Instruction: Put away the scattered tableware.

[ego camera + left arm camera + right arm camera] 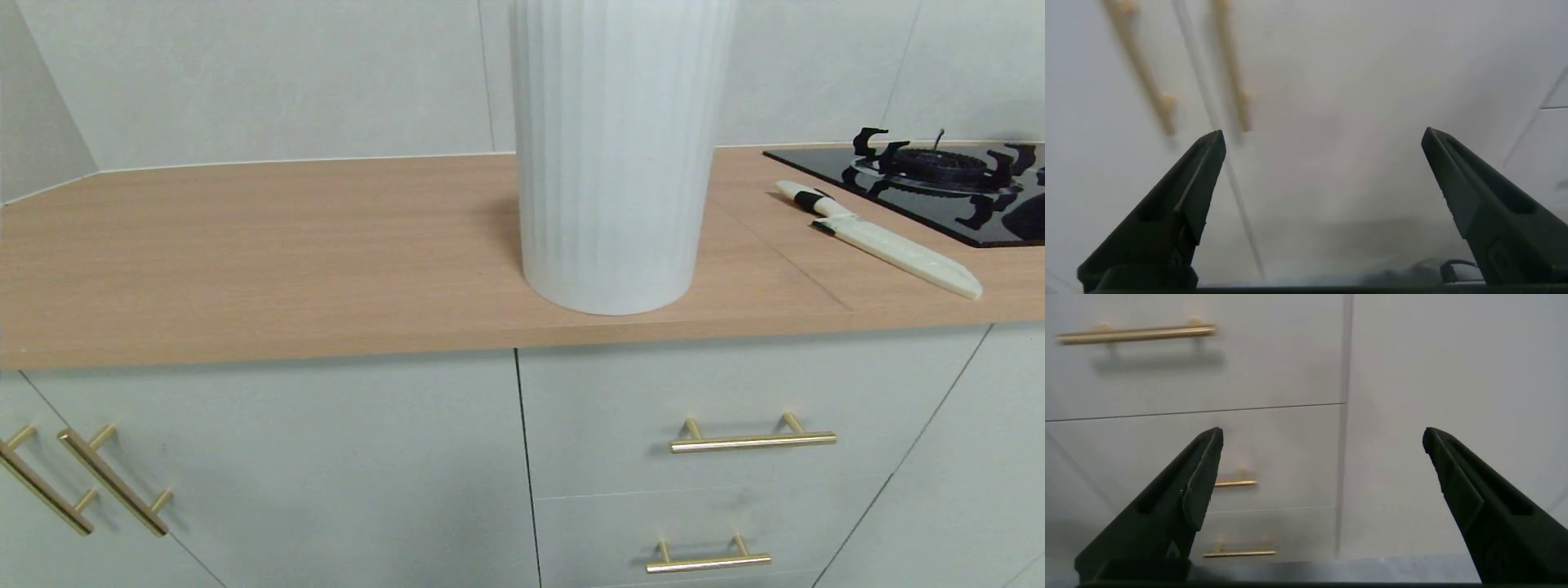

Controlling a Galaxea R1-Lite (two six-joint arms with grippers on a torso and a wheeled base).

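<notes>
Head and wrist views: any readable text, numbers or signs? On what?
None readable: the white ribbed container, knife, hob, countertop and drawer fronts carry no print.
One finger of the right gripper bears a small pale mark, too small to read.

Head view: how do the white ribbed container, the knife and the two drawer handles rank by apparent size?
1. white ribbed container, by far the largest
2. knife
3. upper drawer handle
4. lower drawer handle: looks shorter, but may simply lie farther from the camera, so the handles stay unsure.
</notes>
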